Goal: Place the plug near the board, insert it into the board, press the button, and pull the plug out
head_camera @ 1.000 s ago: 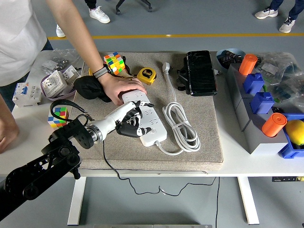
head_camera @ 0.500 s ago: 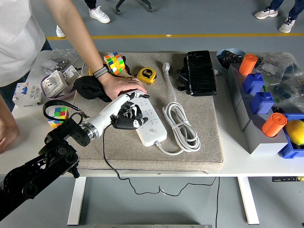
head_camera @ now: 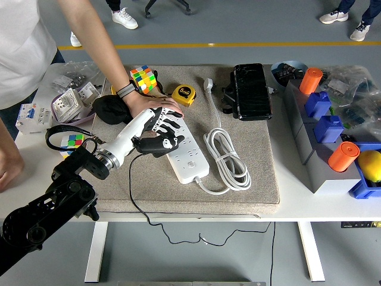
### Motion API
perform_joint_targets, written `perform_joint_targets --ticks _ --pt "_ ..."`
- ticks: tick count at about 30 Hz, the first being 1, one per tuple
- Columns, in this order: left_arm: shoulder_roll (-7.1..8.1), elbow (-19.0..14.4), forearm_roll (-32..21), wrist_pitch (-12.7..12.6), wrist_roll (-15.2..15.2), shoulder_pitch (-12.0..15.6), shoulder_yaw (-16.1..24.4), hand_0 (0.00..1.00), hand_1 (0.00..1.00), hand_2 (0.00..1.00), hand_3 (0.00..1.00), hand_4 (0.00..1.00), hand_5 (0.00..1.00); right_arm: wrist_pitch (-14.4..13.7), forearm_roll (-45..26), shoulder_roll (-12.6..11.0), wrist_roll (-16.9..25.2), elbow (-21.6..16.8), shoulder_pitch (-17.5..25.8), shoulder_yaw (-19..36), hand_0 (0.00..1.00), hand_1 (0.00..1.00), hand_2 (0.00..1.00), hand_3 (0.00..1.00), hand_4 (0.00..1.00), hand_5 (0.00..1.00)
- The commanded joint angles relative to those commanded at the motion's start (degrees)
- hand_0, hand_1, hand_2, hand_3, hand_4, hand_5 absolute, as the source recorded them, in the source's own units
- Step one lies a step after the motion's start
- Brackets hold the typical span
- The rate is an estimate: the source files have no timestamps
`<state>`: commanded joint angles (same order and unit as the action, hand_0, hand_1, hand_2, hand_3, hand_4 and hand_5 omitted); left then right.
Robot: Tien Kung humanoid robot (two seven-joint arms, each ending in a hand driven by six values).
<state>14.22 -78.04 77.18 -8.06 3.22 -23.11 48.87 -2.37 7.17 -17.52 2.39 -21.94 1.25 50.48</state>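
Head view: left hand [head_camera: 156, 134] now farther up the board [head_camera: 180, 149] than a second ago, shifted from the near sockets toward 11 o'clock, close against the person's hand [head_camera: 149, 107] pinning the board's far end. Black plug [head_camera: 156, 146] hidden under the opened fingers [head_camera: 169, 126], thin black wire [head_camera: 132, 196] trailing from it toward 6 o'clock over the mat [head_camera: 256, 179] and off the table [head_camera: 333, 205] edge. Hand moved without the plug, the wire staying about where it was; whether seated in a socket now, cannot tell, since palm and fingers cover the prongs. Reads as the hand drawing back from the plug. Round button [head_camera: 191, 167] near the board's 5 o'clock end uncovered, untouched at this moment.

Board: long, white, lying diagonally on the mat, twin rows of sockets, own white cable [head_camera: 227, 156] coiled just beside it at 3 o'clock. Plug: small, dark, blocky, mostly hidden. Right arm absent from the picture.
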Motion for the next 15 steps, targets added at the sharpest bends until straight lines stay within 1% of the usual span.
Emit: perform_joint_targets --ticks 4,5,10,11,15 --pt "-0.18 0.3 0.3 0.0 -0.6 0.2 0.0 0.760 0.747 0.741 0.740 0.877 0.258 0.0 0.0 0.1 0.0 0.0 0.2 0.1 0.595 0.646 0.577 0.491 0.773 0.491" --pt "-0.23 0.4 0.1 0.0 -0.9 0.3 -0.1 0.809 0.809 0.818 0.822 0.931 0.329 0.0 -0.1 0.1 0.0 0.0 0.2 0.1 0.595 0.646 0.576 0.491 0.773 0.491" --pt "-0.45 0.6 0.3 -0.1 -1.7 0.4 0.0 0.809 0.809 0.818 0.822 0.931 0.329 0.0 -0.2 0.3 0.1 0.1 0.3 0.3 0.595 0.646 0.576 0.491 0.773 0.491" --pt "-0.48 0.7 0.2 -0.2 -1.8 0.4 0.0 0.832 0.836 0.847 0.842 0.925 0.334 0.0 -0.2 0.3 0.1 0.1 0.3 0.3 0.594 0.646 0.576 0.491 0.773 0.491" --pt "-0.64 0.8 0.2 -0.3 -2.0 0.4 0.2 0.832 0.836 0.847 0.842 0.925 0.334 -0.1 -0.2 0.3 0.1 0.1 0.3 0.3 0.594 0.646 0.576 0.491 0.773 0.491"
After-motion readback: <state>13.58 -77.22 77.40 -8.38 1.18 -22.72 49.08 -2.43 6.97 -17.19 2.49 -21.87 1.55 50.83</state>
